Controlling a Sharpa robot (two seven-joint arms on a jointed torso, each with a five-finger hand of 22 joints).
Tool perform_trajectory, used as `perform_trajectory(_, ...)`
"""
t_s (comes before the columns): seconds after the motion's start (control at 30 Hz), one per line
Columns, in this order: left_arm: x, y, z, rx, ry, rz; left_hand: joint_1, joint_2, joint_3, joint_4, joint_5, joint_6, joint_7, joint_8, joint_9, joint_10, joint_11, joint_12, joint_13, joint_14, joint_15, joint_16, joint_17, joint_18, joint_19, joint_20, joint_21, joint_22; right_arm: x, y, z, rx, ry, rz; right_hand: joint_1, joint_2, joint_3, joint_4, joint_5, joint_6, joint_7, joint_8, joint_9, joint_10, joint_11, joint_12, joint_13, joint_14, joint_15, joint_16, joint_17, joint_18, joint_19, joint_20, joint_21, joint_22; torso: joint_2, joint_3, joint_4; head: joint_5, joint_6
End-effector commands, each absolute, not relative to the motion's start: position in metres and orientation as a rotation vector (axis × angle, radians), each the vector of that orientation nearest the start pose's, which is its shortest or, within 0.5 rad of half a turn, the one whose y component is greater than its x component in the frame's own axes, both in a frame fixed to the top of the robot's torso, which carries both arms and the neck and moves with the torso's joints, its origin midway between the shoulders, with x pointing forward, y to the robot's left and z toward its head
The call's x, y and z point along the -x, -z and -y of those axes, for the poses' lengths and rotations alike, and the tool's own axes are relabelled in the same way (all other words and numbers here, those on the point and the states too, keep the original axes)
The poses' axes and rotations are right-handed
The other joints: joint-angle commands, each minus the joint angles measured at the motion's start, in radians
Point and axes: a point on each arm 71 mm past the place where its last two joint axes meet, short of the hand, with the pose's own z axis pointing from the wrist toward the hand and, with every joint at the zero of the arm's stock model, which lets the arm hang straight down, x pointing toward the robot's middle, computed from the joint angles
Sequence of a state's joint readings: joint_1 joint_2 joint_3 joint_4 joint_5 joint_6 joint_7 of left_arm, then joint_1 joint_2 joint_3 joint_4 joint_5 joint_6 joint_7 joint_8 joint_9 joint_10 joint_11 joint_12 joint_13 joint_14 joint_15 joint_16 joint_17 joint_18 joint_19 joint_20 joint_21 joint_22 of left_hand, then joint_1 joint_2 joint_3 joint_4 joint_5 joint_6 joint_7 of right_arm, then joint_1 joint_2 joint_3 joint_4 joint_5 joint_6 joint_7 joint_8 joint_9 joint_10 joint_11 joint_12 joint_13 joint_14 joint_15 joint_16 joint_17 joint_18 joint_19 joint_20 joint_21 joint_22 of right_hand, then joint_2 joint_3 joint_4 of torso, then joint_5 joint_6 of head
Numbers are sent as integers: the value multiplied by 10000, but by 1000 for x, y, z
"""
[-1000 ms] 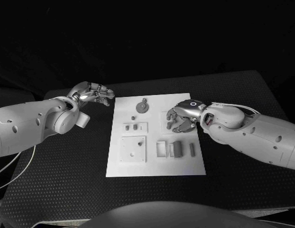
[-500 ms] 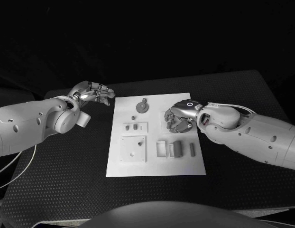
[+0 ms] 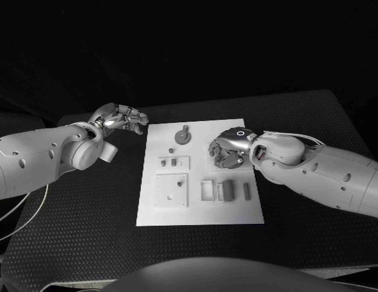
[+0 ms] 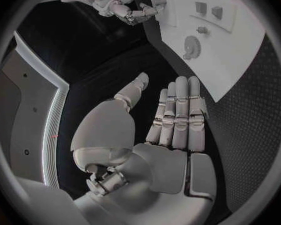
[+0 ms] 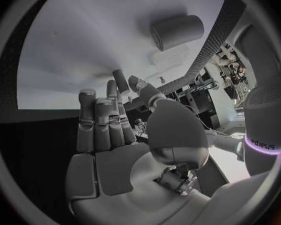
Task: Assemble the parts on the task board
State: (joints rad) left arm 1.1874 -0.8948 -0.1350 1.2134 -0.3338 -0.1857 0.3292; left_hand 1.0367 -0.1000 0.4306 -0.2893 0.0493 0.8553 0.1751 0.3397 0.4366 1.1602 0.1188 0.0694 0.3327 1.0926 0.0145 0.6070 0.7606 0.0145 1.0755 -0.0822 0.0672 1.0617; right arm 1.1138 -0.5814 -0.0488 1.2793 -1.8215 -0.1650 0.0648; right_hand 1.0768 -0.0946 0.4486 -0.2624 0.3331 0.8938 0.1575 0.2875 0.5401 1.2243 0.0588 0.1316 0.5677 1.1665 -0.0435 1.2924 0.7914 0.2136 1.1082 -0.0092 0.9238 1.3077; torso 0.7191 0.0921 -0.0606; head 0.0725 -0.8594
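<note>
Right robot hand (image 3: 228,148) has crept a little inward over the last second, from the right margin of the task board (image 3: 200,210) toward its middle, and now hangs over the board's upper right part with fingers curled downward. Whether those fingers pinch a part I cannot tell: the head view puts the back of the hand over whatever lies beneath, and in the right wrist view the fingers (image 5: 102,120) stand fairly straight with a small grey cylinder seen between their tips and the thumb. A larger grey cylinder (image 5: 176,32) lies on the white plate beyond the fingertips, not touched.

Left robot hand (image 3: 119,118) has barely shifted; it hovers off the board's upper left corner, above the table (image 3: 75,225), fingers apart and holding nothing. Left wrist view agrees: fingers (image 4: 178,110) straight, palm bare.

Reading: right hand looks to be closing in on a pick or a placement at the upper right; no part appears newly seated.

On the board: round gear-like part (image 3: 182,137) near the top, small recessed block (image 3: 173,162) below it, square plate (image 3: 171,190) lower left, upright slotted pieces (image 3: 225,190) lower right. All unmoved.

Hard to make out: shapes of the small parts, and anything under the right hand.
</note>
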Motion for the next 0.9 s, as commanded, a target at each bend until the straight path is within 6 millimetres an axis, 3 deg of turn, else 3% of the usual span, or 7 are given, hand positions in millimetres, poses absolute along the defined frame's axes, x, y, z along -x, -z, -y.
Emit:
perform_trajectory(0.03,-513,231,-328,8784,11336,-16018,-139,0,-67,13,17,-73,29,3,-11,-89,1,-4,-11,-75,22,-57,10,-48,-48,3,11,-11,-490,251,119,7027,-6147,-17006,17,146,35,-40,26,105,-15,41,11,84,-25,58,18,-14,-101,-22,-10,482,9,-73,-27,115,2,0,-3,6,4)
perform_trajectory(0.13,-513,231,-329,8797,11315,-16026,-143,4,-70,13,17,-76,29,3,-12,-91,2,-4,-13,-77,23,-59,11,-47,-49,4,12,-14,-490,251,119,7059,-6133,-17015,75,228,83,-84,34,166,-40,67,18,131,-46,80,31,-4,-122,-28,-15,482,15,-78,-28,122,3,1,-4,7,-1)
perform_trajectory(0.17,-513,231,-328,8798,11318,-16033,-144,5,-71,13,17,-77,30,3,-12,-92,2,-4,-14,-77,23,-60,11,-47,-50,4,12,-15,-490,251,118,7075,-6130,-17045,129,180,237,-22,50,205,-49,74,14,160,-53,90,37,5,-136,-41,-24,482,28,-72,-39,119,3,3,-6,10,0)
perform_trajectory(0.2,-513,231,-329,8799,11319,-16035,-145,6,-72,13,17,-79,30,3,-12,-92,2,-4,-15,-77,23,-60,12,-47,-50,4,12,-16,-490,251,118,7077,-6131,-17046,241,-66,743,286,73,249,-49,70,-2,190,-43,91,37,26,-155,-64,-40,482,58,-53,-75,100,1,4,-8,11,0)
perform_trajectory(0.27,-513,231,-329,8804,11316,-16044,-148,11,-74,13,17,-82,31,3,-13,-94,3,-4,-18,-79,24,-62,13,-47,-52,5,12,-19,-490,252,118,7138,-6089,-17055,320,-102,993,425,43,274,-65,69,-8,207,-71,94,44,43,-147,-63,-40,482,87,-57,-63,117,1,6,-9,12,-1)
perform_trajectory(0.6,-513,231,-328,8807,11325,-16063,-160,33,-81,14,18,-93,34,5,-14,-99,5,-4,-27,-83,26,-70,17,-46,-59,8,12,-29,-489,252,118,7287,-5993,-17061,598,232,1345,309,31,524,-159,185,39,377,-141,180,107,55,-215,-56,-29,482,82,-73,-19,178,1,13,-11,-10,-19)
perform_trajectory(0.9,-513,232,-328,8818,11323,-16093,-174,69,-85,19,18,-103,37,8,-15,-103,7,-2,-37,-85,29,-78,21,-44,-61,10,15,-40,-489,251,116,7266,-6037,-16978,768,307,2069,387,26,760,-242,271,72,616,-227,279,173,113,-294,-59,-28,482,128,-68,30,192,2,9,-8,-37,-30)
